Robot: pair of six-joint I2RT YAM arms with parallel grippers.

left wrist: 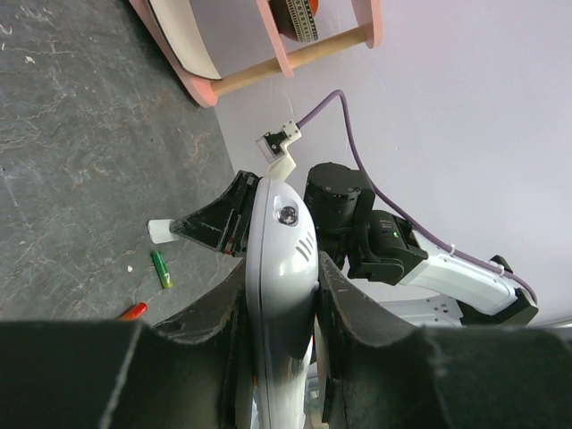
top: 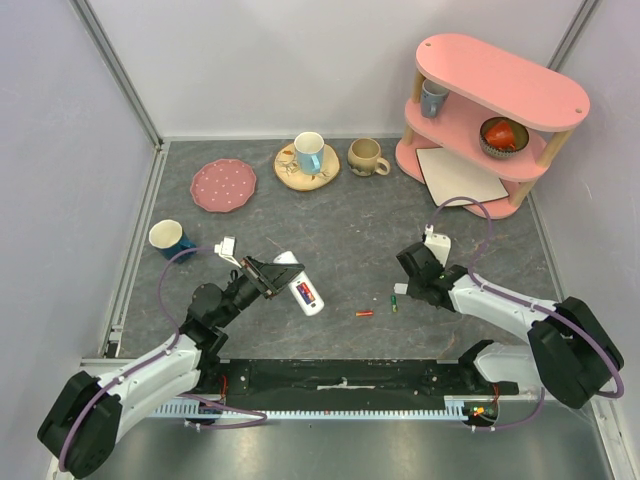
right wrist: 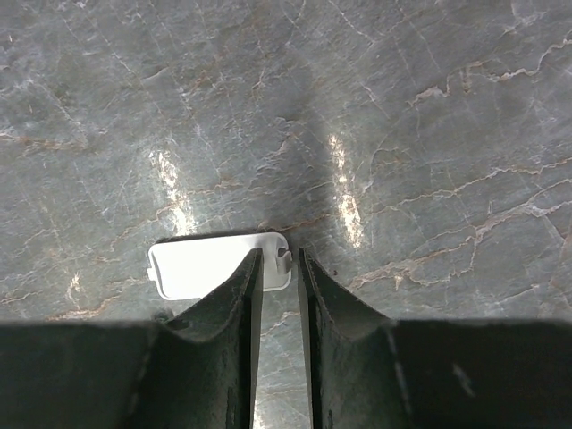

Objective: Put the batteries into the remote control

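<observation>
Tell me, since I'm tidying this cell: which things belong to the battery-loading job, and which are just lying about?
Job: remote control, red battery, green battery, white cover.
Lying about: pink plate, blue cup, beige mug, pale blue mug, pink shelf.

I see a pink shelf (top: 500, 75) upper right, beige board (top: 460, 173) on its bottom tier, tan mug (top: 365, 156) and blue-white mug (top: 309, 152) top centre, dotted pink plate (top: 223, 185) upper left, blue cup (top: 169, 238) far left.
</observation>
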